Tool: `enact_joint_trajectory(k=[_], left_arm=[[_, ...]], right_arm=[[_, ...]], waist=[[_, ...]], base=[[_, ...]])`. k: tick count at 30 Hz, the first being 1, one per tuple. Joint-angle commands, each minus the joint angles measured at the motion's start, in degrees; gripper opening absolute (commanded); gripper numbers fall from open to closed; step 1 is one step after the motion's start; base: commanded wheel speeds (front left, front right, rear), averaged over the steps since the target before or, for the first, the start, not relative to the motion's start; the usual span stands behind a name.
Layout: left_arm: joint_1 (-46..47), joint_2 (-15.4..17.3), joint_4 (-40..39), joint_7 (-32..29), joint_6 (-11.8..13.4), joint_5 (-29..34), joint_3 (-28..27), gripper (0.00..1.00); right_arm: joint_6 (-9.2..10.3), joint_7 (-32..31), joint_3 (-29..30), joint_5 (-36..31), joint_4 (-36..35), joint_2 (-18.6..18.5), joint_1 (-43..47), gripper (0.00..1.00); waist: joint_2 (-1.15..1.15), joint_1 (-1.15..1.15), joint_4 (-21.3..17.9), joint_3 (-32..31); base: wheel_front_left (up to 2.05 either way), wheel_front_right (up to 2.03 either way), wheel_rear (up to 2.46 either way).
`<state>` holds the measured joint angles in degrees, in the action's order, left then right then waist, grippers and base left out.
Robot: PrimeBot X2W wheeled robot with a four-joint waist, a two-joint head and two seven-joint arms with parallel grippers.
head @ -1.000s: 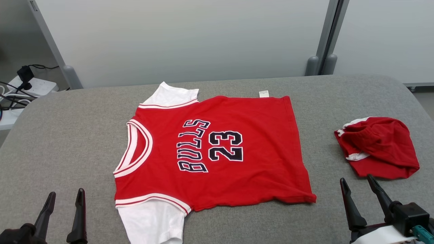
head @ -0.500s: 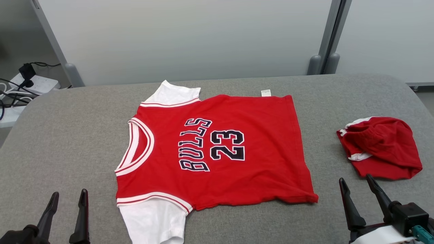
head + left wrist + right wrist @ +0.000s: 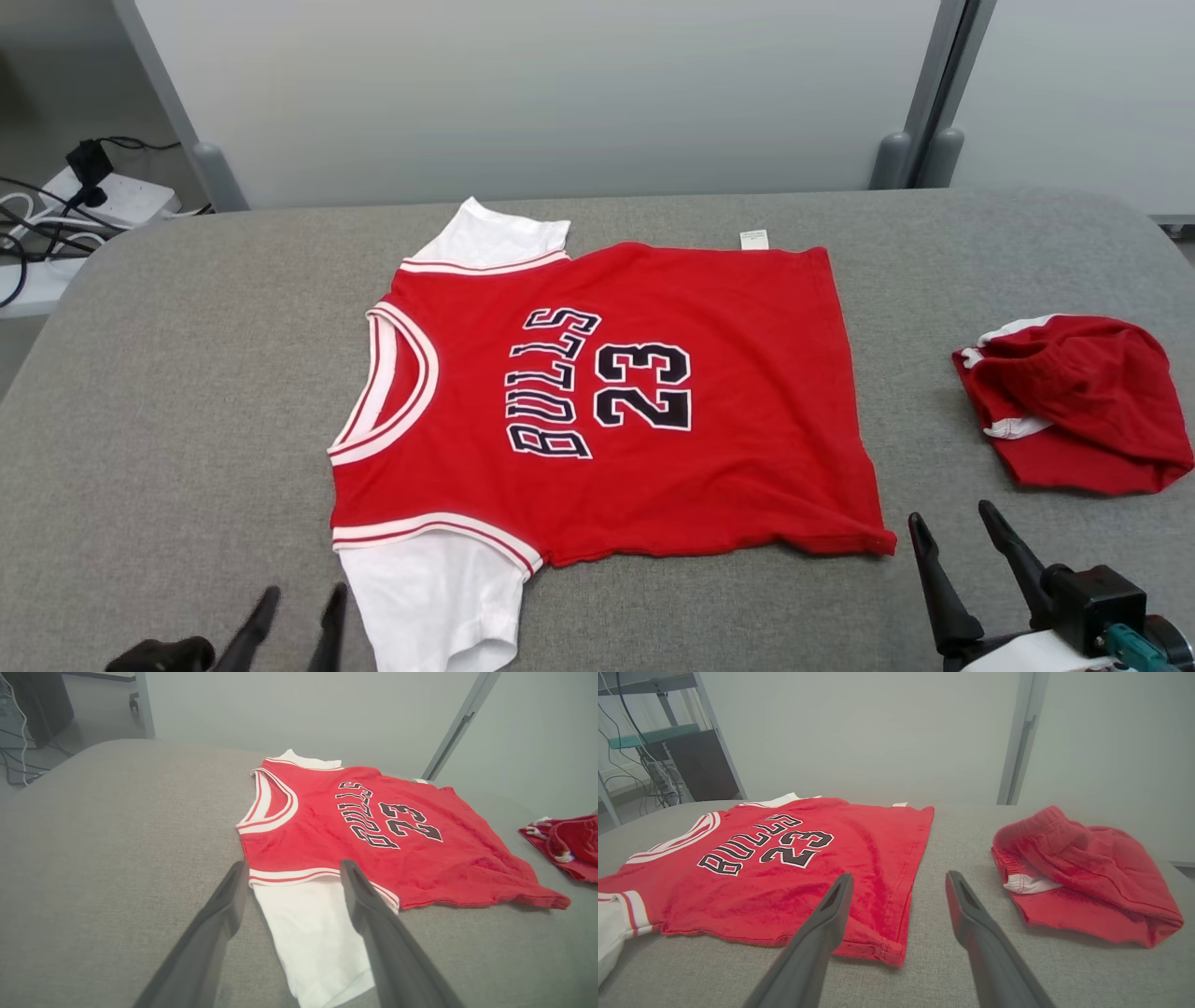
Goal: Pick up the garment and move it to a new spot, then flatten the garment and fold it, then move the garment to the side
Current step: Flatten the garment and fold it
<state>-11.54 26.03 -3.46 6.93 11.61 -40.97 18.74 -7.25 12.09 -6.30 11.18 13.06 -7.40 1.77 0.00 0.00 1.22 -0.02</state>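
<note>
Nearest, at the lower left of the head view: left gripper (image 3: 304,597), fingers spread wide, released, nothing between them, tips just left of the near sleeve (image 3: 429,597). In the left wrist view, those tips framing that white sleeve at its striped band; contact with the cloth not determinable. At the lower right: right gripper (image 3: 950,515), likewise released and empty, tips just right of the hem corner (image 3: 878,541), over bare table (image 3: 187,392). In the right wrist view, one finger across the hem corner, the other over the grey strip between jersey and bundle. Next out, mid-table: jersey (image 3: 747,448), red, laid flat, print side up, collar (image 3: 392,383) toward the robot's left, hem toward the right, "BULLS" and "23" in dark lettering, reading sideways. Slight ripple along the near edge by the hem corner. To the right, well apart from the jersey: bundle (image 3: 1083,401) — red cloth with white trim, crumpled, near the table's right edge. Farther out: far sleeve (image 3: 485,238), white, flat on the table, and a small white label (image 3: 753,239) protruding from the jersey's far edge. Beyond the table: pale panels (image 3: 560,93) joined by grey posts (image 3: 934,93); at far left, a power strip (image 3: 121,196) with dark cables (image 3: 37,233).
</note>
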Motion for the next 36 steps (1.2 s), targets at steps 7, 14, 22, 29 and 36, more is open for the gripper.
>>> enact_joint_trajectory(k=[7, 14, 22, 29, 36], left_arm=[[2.7, -1.4, 2.8, -5.1, -3.5, -4.4, 1.9, 1.00], [6.2, -3.2, 8.5, -7.4, -6.9, -7.1, 3.6, 1.00], [9.1, -4.7, 16.2, -8.1, -9.9, -9.3, 4.0, 1.00], [10.7, -5.8, 19.4, -8.5, -12.1, -10.8, 4.6, 1.00], [11.4, -6.2, 19.9, -9.3, -14.1, -12.0, 5.2, 0.00]], right_arm=[[-0.24, -0.3, -2.9, 0.9, 3.8, -0.5, -1.2, 1.00], [-0.24, 0.4, -4.7, 0.8, 8.3, -0.9, -5.0, 1.00], [-0.24, 1.6, -6.6, 0.8, 12.9, -0.9, -9.7, 1.00], [-0.24, 2.3, -6.5, 1.0, 15.9, -1.1, -11.5, 1.00], [-0.24, 2.6, -6.3, 1.2, 17.4, -0.9, -12.7, 0.00]], waist=[[0.00, 0.00, 2.1, 5.5], [0.00, 0.00, 2.3, 9.4], [0.00, 0.00, 1.5, 11.2], [0.00, 0.00, 1.6, 12.1], [0.00, 0.00, 1.7, 12.4]], base=[[0.00, 0.00, 0.00], [0.00, 0.00, 0.00], [0.00, 0.00, 0.00], [0.00, 0.00, 0.00], [0.00, 0.00, 0.00]])
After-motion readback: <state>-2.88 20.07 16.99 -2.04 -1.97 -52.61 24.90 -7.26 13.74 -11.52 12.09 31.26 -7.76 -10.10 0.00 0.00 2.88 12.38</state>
